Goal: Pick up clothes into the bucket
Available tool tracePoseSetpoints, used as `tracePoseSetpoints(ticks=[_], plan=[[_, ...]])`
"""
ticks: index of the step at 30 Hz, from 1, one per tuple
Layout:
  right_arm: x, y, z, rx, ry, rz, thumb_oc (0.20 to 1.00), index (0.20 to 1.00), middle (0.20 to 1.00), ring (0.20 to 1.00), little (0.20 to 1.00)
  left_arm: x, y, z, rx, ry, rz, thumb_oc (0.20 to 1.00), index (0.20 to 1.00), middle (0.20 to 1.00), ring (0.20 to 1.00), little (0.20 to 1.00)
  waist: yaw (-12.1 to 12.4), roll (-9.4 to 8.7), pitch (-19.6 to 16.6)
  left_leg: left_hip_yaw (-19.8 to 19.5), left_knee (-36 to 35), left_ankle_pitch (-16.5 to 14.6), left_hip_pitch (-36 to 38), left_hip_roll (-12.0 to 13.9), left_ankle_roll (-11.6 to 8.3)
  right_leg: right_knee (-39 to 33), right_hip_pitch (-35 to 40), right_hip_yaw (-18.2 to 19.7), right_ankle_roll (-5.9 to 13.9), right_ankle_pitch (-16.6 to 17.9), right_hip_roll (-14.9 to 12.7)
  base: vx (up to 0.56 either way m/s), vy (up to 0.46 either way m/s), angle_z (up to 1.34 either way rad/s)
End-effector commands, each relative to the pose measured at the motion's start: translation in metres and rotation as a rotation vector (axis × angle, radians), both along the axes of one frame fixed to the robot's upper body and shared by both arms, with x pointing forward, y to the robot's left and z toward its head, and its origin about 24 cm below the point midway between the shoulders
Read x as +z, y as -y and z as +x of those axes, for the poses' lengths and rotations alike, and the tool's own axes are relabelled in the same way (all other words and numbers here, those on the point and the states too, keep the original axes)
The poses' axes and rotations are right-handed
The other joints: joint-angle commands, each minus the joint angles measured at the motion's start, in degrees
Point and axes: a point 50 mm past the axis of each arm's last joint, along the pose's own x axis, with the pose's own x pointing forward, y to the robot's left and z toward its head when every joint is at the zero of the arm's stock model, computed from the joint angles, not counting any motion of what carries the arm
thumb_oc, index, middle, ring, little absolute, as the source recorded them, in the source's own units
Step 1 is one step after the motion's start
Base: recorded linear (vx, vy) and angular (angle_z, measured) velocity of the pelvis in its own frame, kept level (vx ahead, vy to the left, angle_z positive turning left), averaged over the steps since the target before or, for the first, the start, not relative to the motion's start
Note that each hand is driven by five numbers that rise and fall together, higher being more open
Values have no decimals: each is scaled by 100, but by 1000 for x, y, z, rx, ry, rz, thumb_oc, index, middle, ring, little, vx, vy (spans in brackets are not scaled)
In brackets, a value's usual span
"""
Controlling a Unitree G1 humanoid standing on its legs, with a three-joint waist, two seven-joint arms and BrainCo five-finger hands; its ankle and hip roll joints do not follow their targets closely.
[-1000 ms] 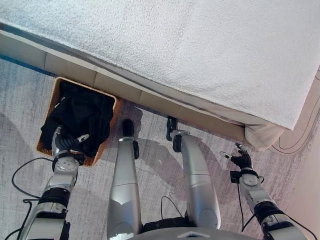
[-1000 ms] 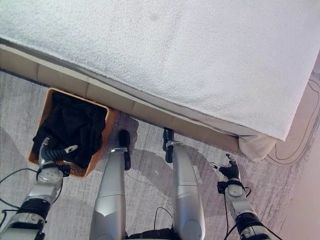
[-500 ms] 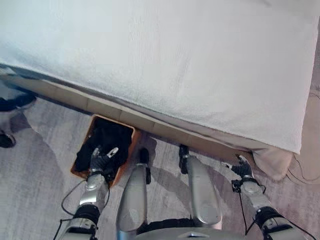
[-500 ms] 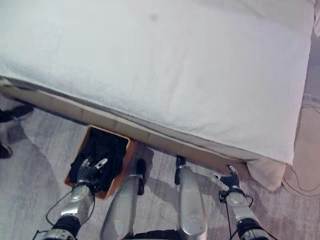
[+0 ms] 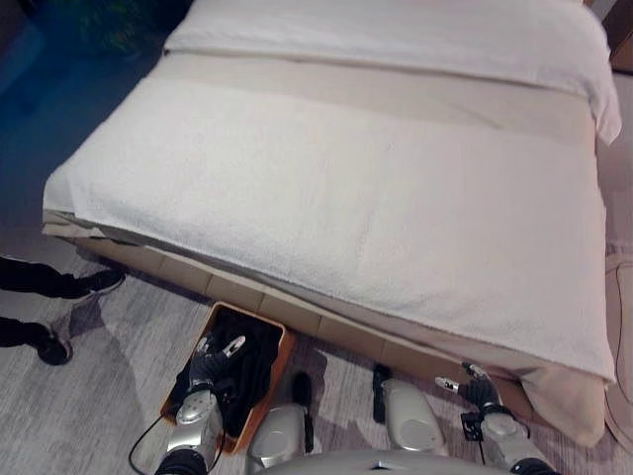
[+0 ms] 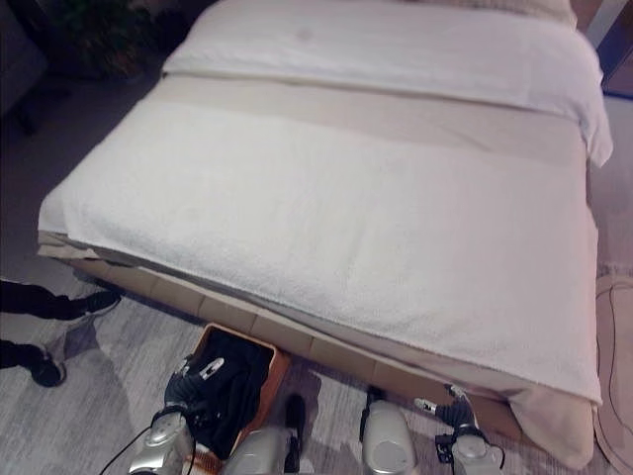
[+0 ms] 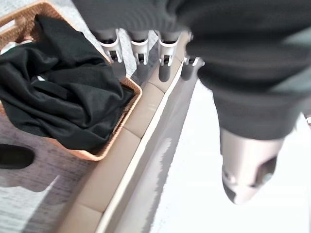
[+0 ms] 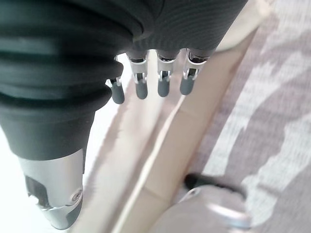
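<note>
A brown wicker basket (image 5: 280, 346) (image 7: 127, 109) stands on the floor against the foot of the bed, with crumpled black clothes (image 5: 247, 364) (image 7: 53, 92) lying inside it. My left hand (image 5: 209, 360) (image 7: 141, 48) hovers over the near part of the basket, fingers straight and open, holding nothing. My right hand (image 5: 477, 388) (image 8: 146, 82) hangs open beside the bed's lower right corner, empty as well.
A large bed (image 5: 376, 208) with a white towelling cover and beige base fills the space ahead. A person's legs in dark trousers and shoes (image 5: 54, 297) stand on the grey carpet at the left.
The camera has tilted up, so the whole bed and a person's legs now show. My left hand stays open above the clothes in the basket; my right hand stays open by the bed.
</note>
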Motion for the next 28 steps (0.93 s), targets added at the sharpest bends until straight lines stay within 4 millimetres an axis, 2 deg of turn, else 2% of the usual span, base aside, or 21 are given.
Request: tracePoseSetpoints(ticks=[1, 3, 6, 12, 17, 28], plan=[[2, 1, 0, -2, 33, 29, 1000, 1000, 1000, 1000, 1000, -2, -1, -5, -117, -36, 48, 1000, 1000, 1000, 1000, 1000, 53, -290, -132, -21, 170, -113, -151, -307, -20, -1108, 705, 64, 371, 462, -130, 77, -21, -7], [-1, -3, -3, 22, 8, 37, 1000, 1000, 1000, 1000, 1000, -12, 3, -18, -194, -133, 88, 1000, 1000, 1000, 1000, 1000, 58, -305, -282, 28, 54, -105, -7, -274, -23, -1291, 869, 38, 373, 503, -118, 75, -19, -3], [-7, -5, -11, 14, -40, 59, 1000, 1000, 1000, 1000, 1000, -26, 12, -38, -226, -243, 35, 1000, 1000, 1000, 1000, 1000, 67, -324, -480, 73, -54, -116, 192, -256, -12, -1409, 1107, 29, 381, 520, -110, 68, -17, -4], [-11, -8, -16, 28, -82, 62, 1000, 1000, 1000, 1000, 1000, -33, 24, -47, -332, -304, 13, 1000, 1000, 1000, 1000, 1000, 53, -349, -644, 91, -38, -199, 354, -264, 10, -1453, 1295, 54, 369, 488, -92, 28, -8, 1], [-16, -21, -21, 56, -101, 98, 1000, 1000, 1000, 1000, 1000, -33, 32, -47, -389, -303, 6, 1000, 1000, 1000, 1000, 1000, 26, -385, -750, 86, -74, -231, 464, -237, 26, -1401, 1352, 81, 347, 437, -61, 0, 0, 0], [-19, -27, -28, 65, -127, 111, 1000, 1000, 1000, 1000, 1000, -38, 29, -58, -379, -360, 0, 1000, 1000, 1000, 1000, 1000, 34, -442, -816, 106, -113, -262, 567, -211, 26, -1479, 1483, 85, 344, 416, -40, 0, 0, 0]])
